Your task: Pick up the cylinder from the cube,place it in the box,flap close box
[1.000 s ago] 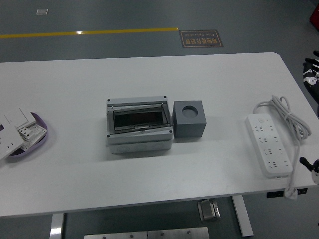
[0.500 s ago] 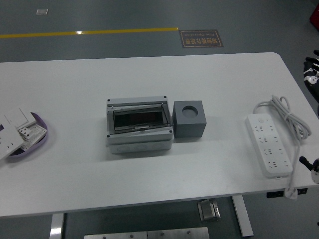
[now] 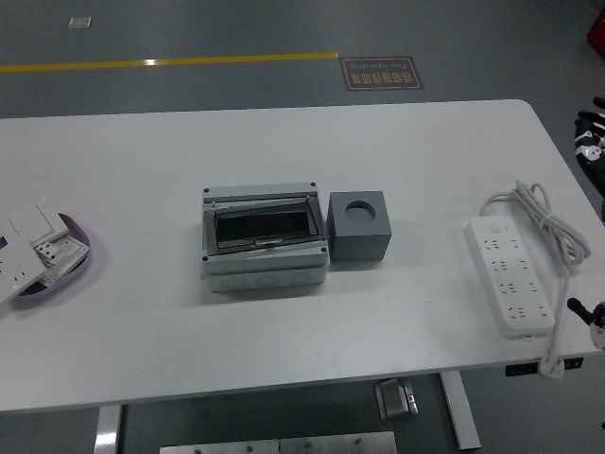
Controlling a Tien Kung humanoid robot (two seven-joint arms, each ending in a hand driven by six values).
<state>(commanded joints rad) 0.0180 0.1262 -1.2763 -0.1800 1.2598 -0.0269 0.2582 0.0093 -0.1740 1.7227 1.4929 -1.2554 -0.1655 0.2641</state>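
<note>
A grey box (image 3: 265,238) with a dark see-through flap lies at the table's middle; the flap lies flat over it. A dark grey cube (image 3: 359,227) stands against the box's right side, with a round hole (image 3: 359,209) in its top. No cylinder sticks out of the hole, and I see none through the flap. A small black part of my right hand (image 3: 588,312) shows at the right edge by the table's back corner, far from the cube. My left arm is out of view.
A white power strip (image 3: 510,274) with a coiled cable (image 3: 544,213) lies at the right. A purple tray (image 3: 59,274) with white switch plates (image 3: 24,241) sits at the left edge. A black and white object (image 3: 591,137) shows past the table's right edge.
</note>
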